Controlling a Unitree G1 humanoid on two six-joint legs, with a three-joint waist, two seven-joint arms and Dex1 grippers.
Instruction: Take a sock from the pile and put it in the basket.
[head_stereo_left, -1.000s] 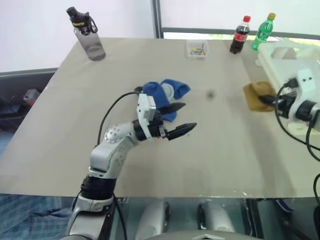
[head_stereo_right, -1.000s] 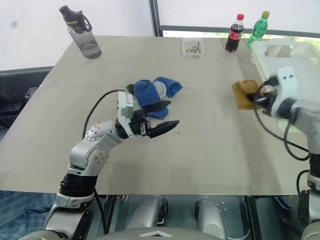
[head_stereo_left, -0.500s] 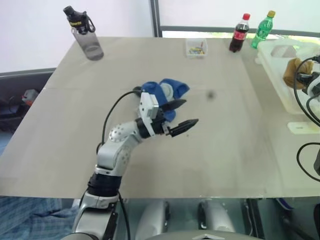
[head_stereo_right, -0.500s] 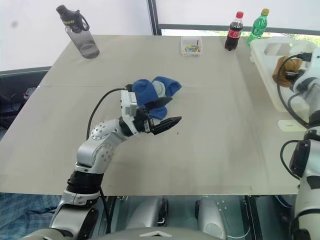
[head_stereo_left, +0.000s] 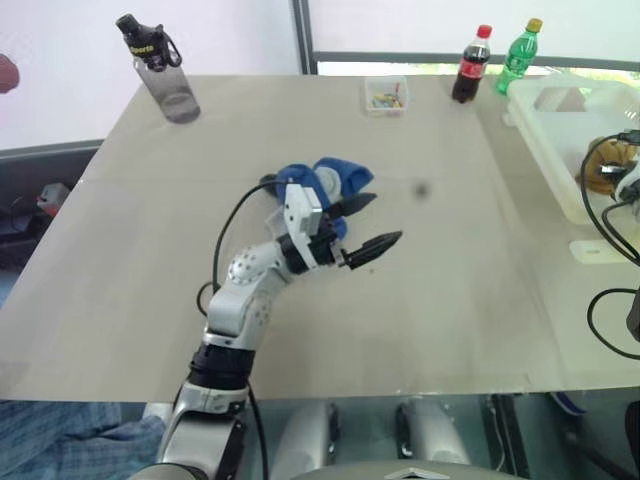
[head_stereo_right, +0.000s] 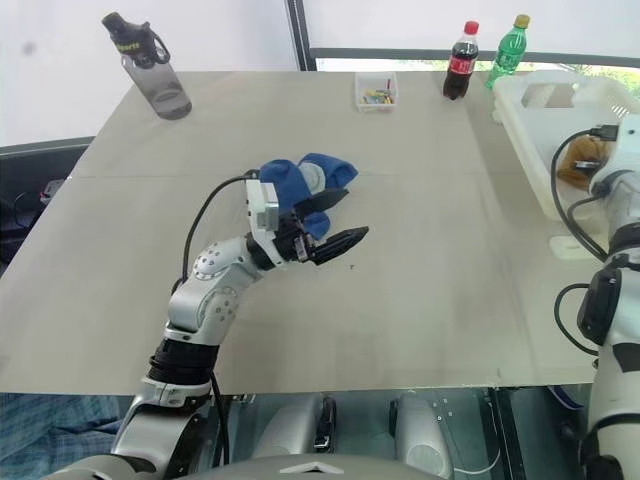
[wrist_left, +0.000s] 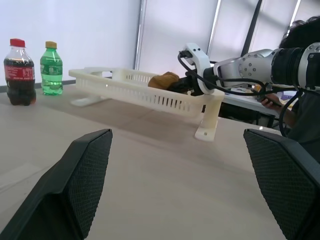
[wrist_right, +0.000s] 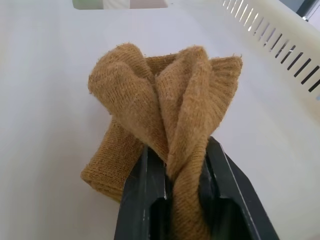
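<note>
Sock (wrist_right: 165, 125) pinched in right gripper (wrist_right: 180, 172); inside basket (wrist_right: 280, 55).

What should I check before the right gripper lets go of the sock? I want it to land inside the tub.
1. Mustard-brown knitted sock pinched between the right gripper's black fingers: ok.
2. Sock over the floor of the whitish slotted plastic basket, inside its rim: ok.
3. Sock resting on the basket floor: cannot tell; its lower fold looks close to it.
4. Basket floor under the sock bare: ok.
5. Left gripper open and holding nothing, above the table next to the pile of blue and grey socks: ok.
6. Red-capped cola bottle and green bottle upright beyond the basket's far corner: ok.
</note>
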